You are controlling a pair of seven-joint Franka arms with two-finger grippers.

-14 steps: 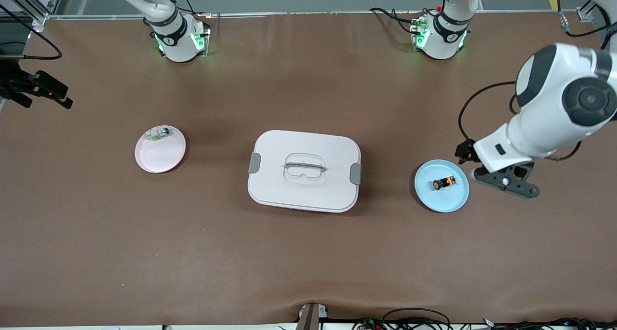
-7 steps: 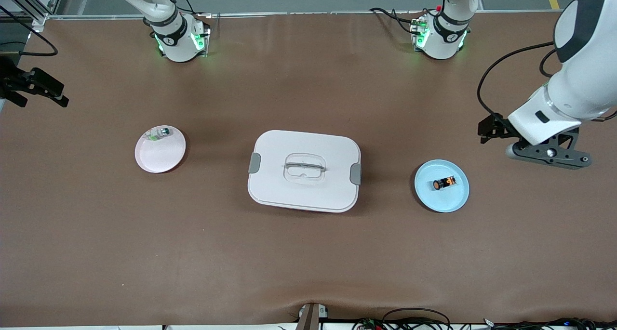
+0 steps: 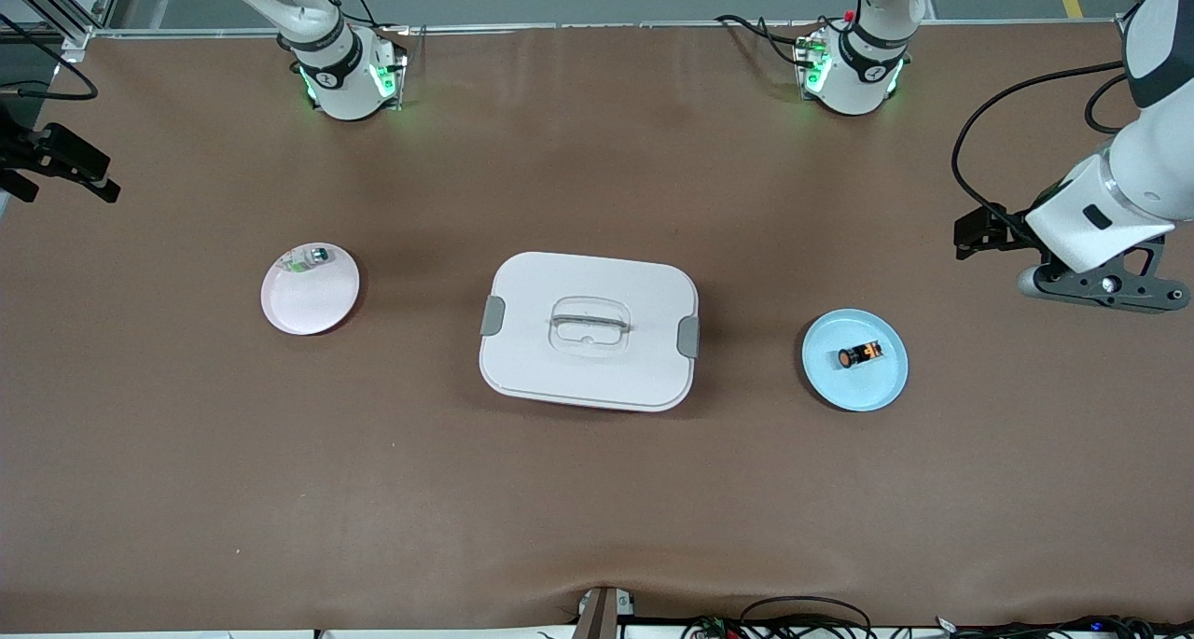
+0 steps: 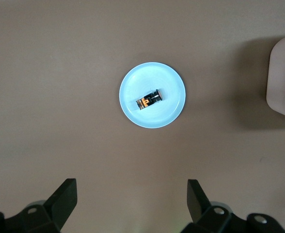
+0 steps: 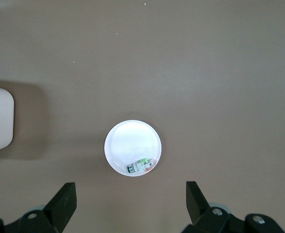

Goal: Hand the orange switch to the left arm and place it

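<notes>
Resting on the blue plate (image 3: pixel 854 360) toward the left arm's end of the table (image 3: pixel 597 490), the orange switch (image 3: pixel 859 355) lies on its side, untouched. The left gripper (image 4: pixel 131 206) hangs high over bare table near that plate, its fingers (image 4: pixel 65 196) spread wide with nothing between them. The right gripper (image 5: pixel 130 206) waits at the right arm's end, over the table near the pink plate (image 3: pixel 310 289) that carries a small green-capped part (image 3: pixel 309 258); its fingers are also fully apart and empty.

The likely trouble is the pick: the switch is tiny and round, so an off-centre pinch could roll it across the plate or flick it off the rim. The handover is another weak point, since there is little body for a second pair of fingers to take. The white box (image 3: pixel 589 331) sits between the two plates, so a low carry straight across could clip its lid or handle.

Compared with a second ago, the left gripper has drawn up and away from the blue plate's edge toward the table's end, and the right gripper has edged further outward. The plates, box and switch have not moved.
</notes>
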